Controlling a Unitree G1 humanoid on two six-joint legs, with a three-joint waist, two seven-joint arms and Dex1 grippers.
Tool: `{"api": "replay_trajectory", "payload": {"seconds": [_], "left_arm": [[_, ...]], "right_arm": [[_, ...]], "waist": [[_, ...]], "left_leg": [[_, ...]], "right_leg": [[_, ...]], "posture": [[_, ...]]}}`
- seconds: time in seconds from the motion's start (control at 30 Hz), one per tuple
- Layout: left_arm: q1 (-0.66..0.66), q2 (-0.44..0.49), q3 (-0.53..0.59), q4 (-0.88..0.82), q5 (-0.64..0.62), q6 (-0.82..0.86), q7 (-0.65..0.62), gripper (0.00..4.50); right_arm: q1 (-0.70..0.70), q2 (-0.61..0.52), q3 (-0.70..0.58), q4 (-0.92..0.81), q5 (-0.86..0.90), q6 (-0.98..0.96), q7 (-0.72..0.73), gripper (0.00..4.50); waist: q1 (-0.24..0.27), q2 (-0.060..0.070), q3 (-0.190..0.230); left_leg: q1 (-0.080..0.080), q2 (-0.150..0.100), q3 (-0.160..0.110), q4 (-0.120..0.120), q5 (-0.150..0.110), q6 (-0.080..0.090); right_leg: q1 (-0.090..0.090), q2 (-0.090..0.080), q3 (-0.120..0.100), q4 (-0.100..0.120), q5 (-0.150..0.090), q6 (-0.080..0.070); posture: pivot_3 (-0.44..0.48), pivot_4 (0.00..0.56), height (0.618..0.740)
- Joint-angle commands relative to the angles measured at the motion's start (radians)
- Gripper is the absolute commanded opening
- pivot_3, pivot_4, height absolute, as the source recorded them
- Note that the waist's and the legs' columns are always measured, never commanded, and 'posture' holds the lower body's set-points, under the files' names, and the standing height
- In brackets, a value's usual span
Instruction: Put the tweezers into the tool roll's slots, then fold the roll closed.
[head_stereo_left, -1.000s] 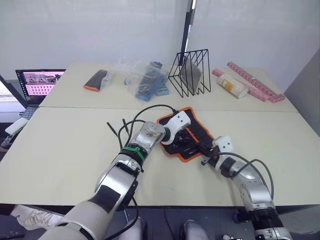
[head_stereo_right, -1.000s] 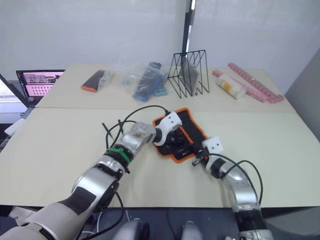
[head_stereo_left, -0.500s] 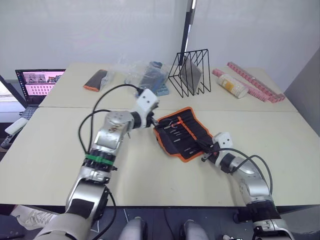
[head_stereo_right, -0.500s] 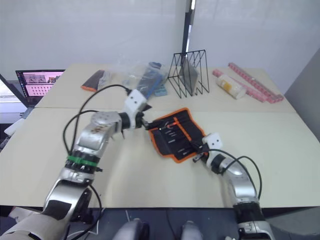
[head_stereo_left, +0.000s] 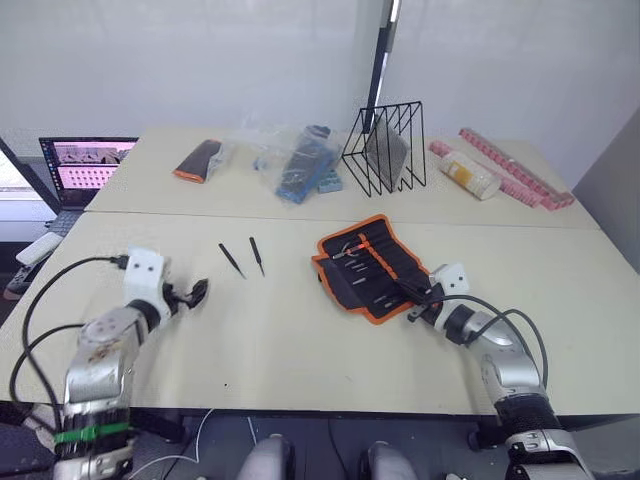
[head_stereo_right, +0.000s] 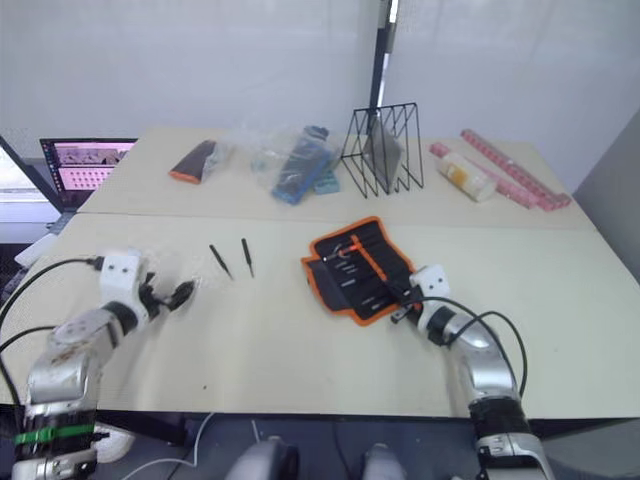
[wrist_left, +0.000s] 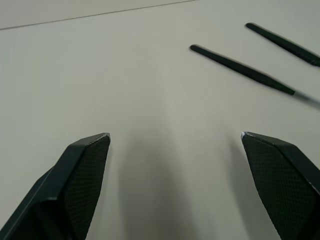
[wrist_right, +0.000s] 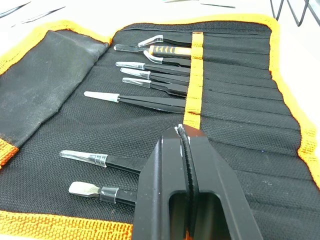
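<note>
The tool roll (head_stereo_left: 372, 265) lies open on the table's middle, black with orange trim, and several tweezers (wrist_right: 145, 102) sit in its slots (wrist_right: 235, 95). Two loose black tweezers (head_stereo_left: 231, 260) (head_stereo_left: 257, 255) lie side by side on the bare table to its left; they are also in the left wrist view (wrist_left: 240, 70) (wrist_left: 285, 44). My left gripper (head_stereo_left: 195, 292) hovers low over the table, left of the loose pair, open and empty (wrist_left: 172, 136). My right gripper (head_stereo_left: 415, 300) rests at the roll's near right corner, its fingers shut and tips over the fabric (wrist_right: 184, 131).
A black wire rack (head_stereo_left: 385, 150) stands behind the roll. A plastic bag with blue items (head_stereo_left: 300, 160) and a small black-and-orange pouch (head_stereo_left: 197, 160) lie at the back left. A laptop (head_stereo_left: 85, 165) sits far left. A bottle (head_stereo_left: 470, 172) and pink rolls (head_stereo_left: 515, 168) lie back right.
My left arm has drawn back from the roll, swinging left and toward the table's near side, and now hangs open beside the loose tweezers. The right gripper stayed on the roll's corner.
</note>
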Motion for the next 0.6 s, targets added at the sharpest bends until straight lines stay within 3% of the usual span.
{"api": "replay_trajectory", "payload": {"seconds": [0.03, 0.27, 0.37, 0.6], "left_arm": [[0.122, -0.041, 0.085, -0.113, -0.055, -0.107, 0.022, 4.46], [0.381, -0.166, 0.195, -0.209, -0.183, -0.265, 0.02, 4.46], [0.423, -0.201, 0.213, -0.261, -0.23, -0.267, 0.052, 4.46], [0.446, -0.185, 0.173, -0.263, -0.214, -0.294, 0.073, 4.46]], "right_arm": [[-0.001, -0.017, -0.011, 0.059, -0.01, 0.004, 0.008, 0.0], [-0.016, -0.012, -0.006, 0.113, -0.019, -0.028, 0.027, 0.0], [-0.02, -0.011, -0.003, 0.127, -0.021, -0.037, 0.033, 0.0], [-0.037, -0.003, 0.004, 0.169, -0.029, -0.059, 0.042, 0.0]], "waist": [[-0.002, 0.0, 0.0], [0.0, -0.001, -0.001], [0.004, -0.001, -0.001], [0.0, -0.001, -0.001]], "left_leg": [[0.0, 0.0, 0.0, 0.0, 0.0, 0.0], [0.001, 0.002, 0.001, 0.0, -0.002, -0.003], [0.0, 0.003, 0.001, 0.0, -0.004, -0.007], [0.0, 0.003, 0.002, 0.001, -0.001, -0.002]], "right_leg": [[0.0, 0.0, 0.0, 0.0, 0.0, 0.0], [0.0, 0.0, 0.001, -0.003, 0.0, 0.0], [0.001, 0.0, 0.001, -0.006, 0.0, 0.0], [0.002, 0.001, 0.001, -0.006, 0.0, 0.0]], "posture": [[0.0, 0.15, 0.685], [0.0, 0.15, 0.685], [0.0, 0.15, 0.685], [0.0, 0.15, 0.685]]}}
